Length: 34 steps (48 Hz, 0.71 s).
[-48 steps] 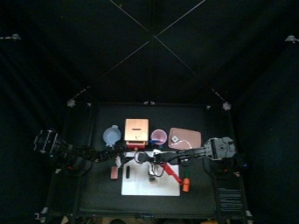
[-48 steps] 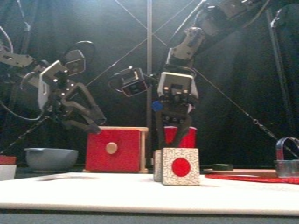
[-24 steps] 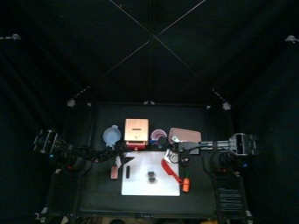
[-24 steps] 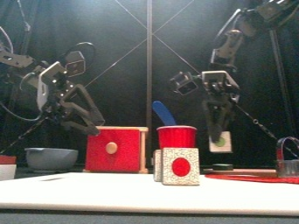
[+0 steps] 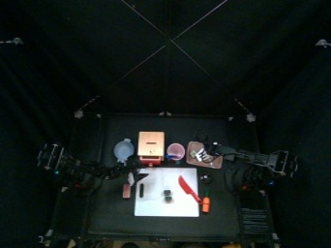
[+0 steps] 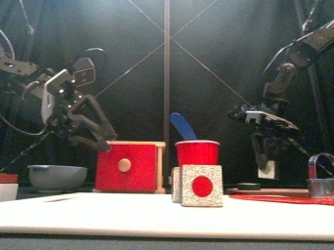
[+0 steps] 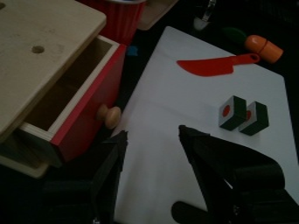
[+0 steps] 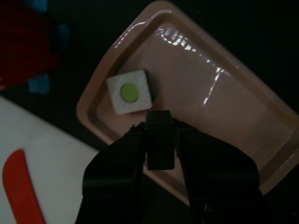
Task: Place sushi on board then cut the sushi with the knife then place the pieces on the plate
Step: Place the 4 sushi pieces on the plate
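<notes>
Your right tool (image 8: pixel 158 127): in the wrist view the jaws read as one dark wedge, but they're half open, holding a sushi piece. It hangs over the tray (image 8: pixel 222 96). The tip is just short of another sushi piece (image 8: pixel 129 90), which lies flat on the tray, green dot up, not touching the tool. From the front that piece is hard to make out behind the tool, and the tray is edge-on. The cutter (image 6: pixel 322 174) is cut off at the frame edge.

Your left tool (image 7: pixel 149 136): jaws wide apart, holding nothing. It hovers over the 9 o'clock side of the board (image 7: pixel 187 96), beside the box (image 7: pixel 47 79), whose drawer is pulled out.

The sushi (image 7: pixel 239 114), two blocks together, stands mid-board. The red knife (image 7: pixel 216 64) lies on the board at 1 o'clock of it. The tray sits at 1 o'clock of the board. The blue knife (image 6: pixel 183 125) is in the cup (image 6: pixel 197 153).
</notes>
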Motion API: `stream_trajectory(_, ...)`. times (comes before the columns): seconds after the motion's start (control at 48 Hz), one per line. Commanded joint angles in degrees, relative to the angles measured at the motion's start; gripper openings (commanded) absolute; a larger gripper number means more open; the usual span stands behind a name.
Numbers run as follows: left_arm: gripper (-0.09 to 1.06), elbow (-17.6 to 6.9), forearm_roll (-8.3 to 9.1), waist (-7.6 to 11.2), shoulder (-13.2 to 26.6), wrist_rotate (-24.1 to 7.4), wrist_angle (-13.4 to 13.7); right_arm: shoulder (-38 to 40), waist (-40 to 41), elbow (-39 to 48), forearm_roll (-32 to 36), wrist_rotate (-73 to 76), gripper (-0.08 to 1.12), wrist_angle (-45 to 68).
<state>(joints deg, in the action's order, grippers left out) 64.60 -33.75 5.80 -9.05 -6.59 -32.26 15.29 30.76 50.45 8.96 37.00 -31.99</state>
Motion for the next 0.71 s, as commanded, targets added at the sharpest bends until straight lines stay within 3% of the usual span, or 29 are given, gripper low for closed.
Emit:
stream_trajectory(0.021,0.87,-0.5,-0.18,0.00,-0.3,0.0,-0.2,-0.1,1.6,-0.5,0.1,0.1,0.71,2.0)
stream_trajectory(0.188,0.87,-0.5,-0.09,-0.09,-0.3,-0.1,-0.3,-1.6,2.3,-0.4,0.0,0.1,0.83,2.8)
stream_trajectory(0.458,0.87,-0.8,-0.26,0.00,-0.3,0.0,-0.3,-0.3,1.4,-1.2,-1.2,0.3,0.83,2.2)
stream_trajectory(0.708,0.87,-1.1,-0.35,-0.09,-0.2,0.0,-0.2,2.2,-15.2,-4.2,-4.0,-0.4,0.84,2.8)
